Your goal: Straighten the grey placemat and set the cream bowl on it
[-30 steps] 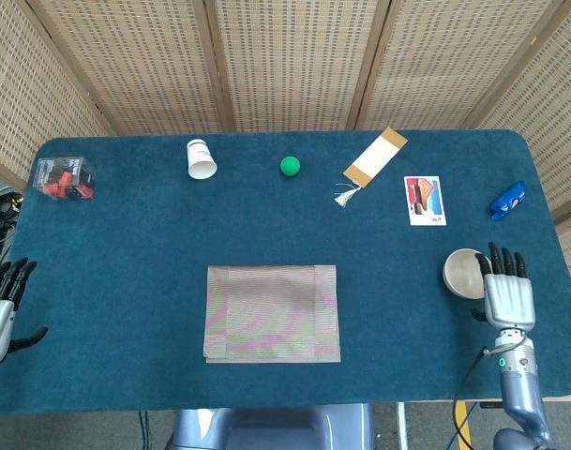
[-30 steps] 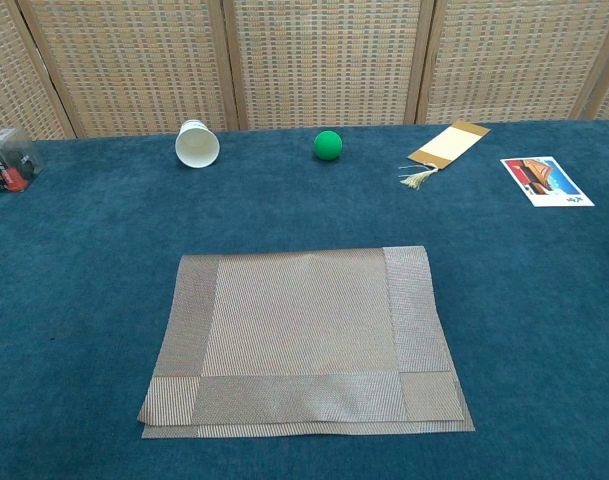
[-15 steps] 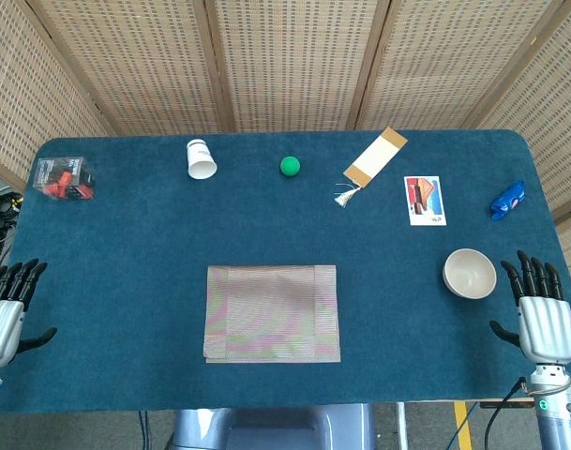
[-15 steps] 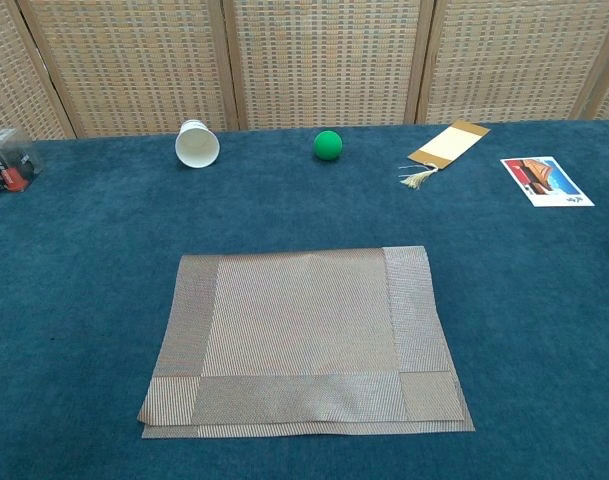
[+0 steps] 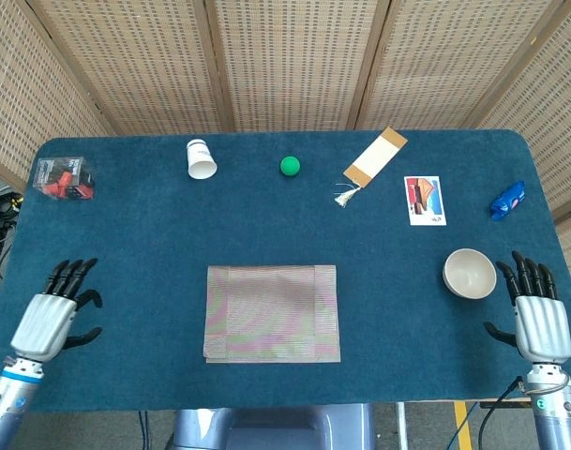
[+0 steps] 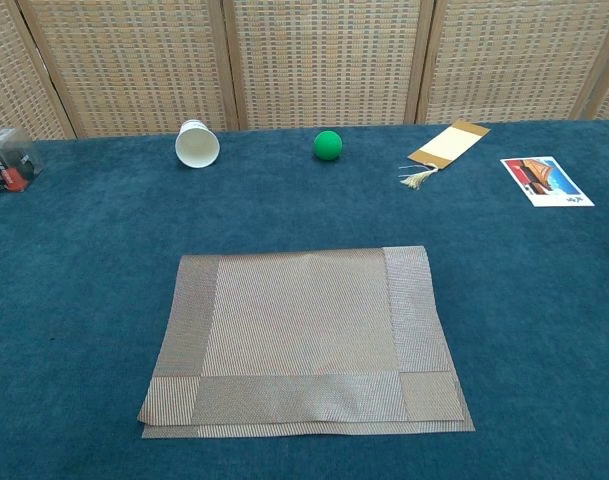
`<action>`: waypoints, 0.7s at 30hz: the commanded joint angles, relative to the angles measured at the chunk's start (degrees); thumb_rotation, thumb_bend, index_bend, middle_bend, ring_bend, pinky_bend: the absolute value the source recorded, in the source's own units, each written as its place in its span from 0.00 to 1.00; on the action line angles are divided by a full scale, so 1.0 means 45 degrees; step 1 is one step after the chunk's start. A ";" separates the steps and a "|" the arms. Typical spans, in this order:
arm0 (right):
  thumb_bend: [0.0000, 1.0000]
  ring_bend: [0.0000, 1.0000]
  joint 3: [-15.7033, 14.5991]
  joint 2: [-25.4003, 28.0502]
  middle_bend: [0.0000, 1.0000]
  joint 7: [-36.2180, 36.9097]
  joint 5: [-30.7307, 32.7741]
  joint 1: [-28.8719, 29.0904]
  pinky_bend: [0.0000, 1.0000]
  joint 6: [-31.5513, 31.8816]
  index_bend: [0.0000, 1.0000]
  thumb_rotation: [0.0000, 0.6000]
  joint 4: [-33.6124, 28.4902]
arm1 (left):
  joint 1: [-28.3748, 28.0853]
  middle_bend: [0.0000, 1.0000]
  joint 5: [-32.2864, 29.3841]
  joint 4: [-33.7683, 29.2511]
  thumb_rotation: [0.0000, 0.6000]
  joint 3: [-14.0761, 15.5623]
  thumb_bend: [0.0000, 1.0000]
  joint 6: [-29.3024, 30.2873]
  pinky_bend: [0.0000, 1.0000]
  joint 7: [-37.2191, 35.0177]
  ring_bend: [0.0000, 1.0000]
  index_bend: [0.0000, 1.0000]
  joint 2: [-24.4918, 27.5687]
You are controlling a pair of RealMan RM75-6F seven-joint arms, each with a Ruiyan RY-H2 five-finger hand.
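Note:
The grey placemat (image 5: 272,313) (image 6: 306,338) lies folded over itself near the front middle of the table, its front edge doubled. The cream bowl (image 5: 469,274) stands upright on the cloth far to the mat's right; the chest view does not show it. My right hand (image 5: 536,314) hovers just right of and below the bowl, fingers spread, holding nothing. My left hand (image 5: 52,314) is over the front left of the table, well left of the mat, fingers apart and empty. Neither hand appears in the chest view.
Along the back lie a tipped white cup (image 5: 201,158), a green ball (image 5: 290,166), a bookmark with a tassel (image 5: 373,160) and a picture card (image 5: 424,200). A clear box of red items (image 5: 63,177) sits back left, a blue object (image 5: 508,199) at the right edge.
My left hand has moved right, in over the table toward the mat. My right hand drew back off the bowl and now sits beside it.

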 commanded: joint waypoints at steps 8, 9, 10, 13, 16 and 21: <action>0.21 0.00 0.0181 0.0195 0.00 0.0351 0.0156 -0.0061 0.00 -0.0155 0.16 1.00 -0.0107 | -0.0992 0.00 0.0545 -0.0637 1.00 0.0234 0.26 -0.1383 0.00 0.1971 0.00 0.43 -0.1226; 0.21 0.00 0.0201 0.0216 0.00 0.0405 0.0177 -0.0067 0.00 -0.0177 0.16 1.00 -0.0116 | -0.1101 0.00 0.0573 -0.0712 1.00 0.0253 0.27 -0.1567 0.00 0.2213 0.00 0.42 -0.1374; 0.21 0.00 0.0230 0.0247 0.00 0.0504 0.0228 -0.0075 0.00 -0.0221 0.16 1.00 -0.0128 | -0.1299 0.00 0.0657 -0.0835 1.00 0.0340 0.27 -0.1958 0.00 0.2561 0.00 0.42 -0.1624; 0.21 0.00 0.0278 0.0366 0.00 0.0770 0.0263 -0.0090 0.00 -0.0325 0.16 1.00 -0.0230 | -0.1543 0.00 0.0412 -0.1028 1.00 0.0371 0.37 -0.2604 0.00 0.3500 0.00 0.42 -0.2188; 0.21 0.00 0.0306 0.0434 0.00 0.0910 0.0245 -0.0109 0.00 -0.0360 0.16 1.00 -0.0295 | -0.1680 0.00 0.0261 -0.1154 1.00 0.0461 0.40 -0.2968 0.00 0.4015 0.00 0.42 -0.2627; 0.21 0.00 0.0361 0.0526 0.00 0.1059 0.0291 -0.0140 0.00 -0.0427 0.16 1.00 -0.0376 | -0.1842 0.00 0.0094 -0.1018 1.00 0.0627 0.40 -0.3382 0.00 0.4589 0.00 0.45 -0.3253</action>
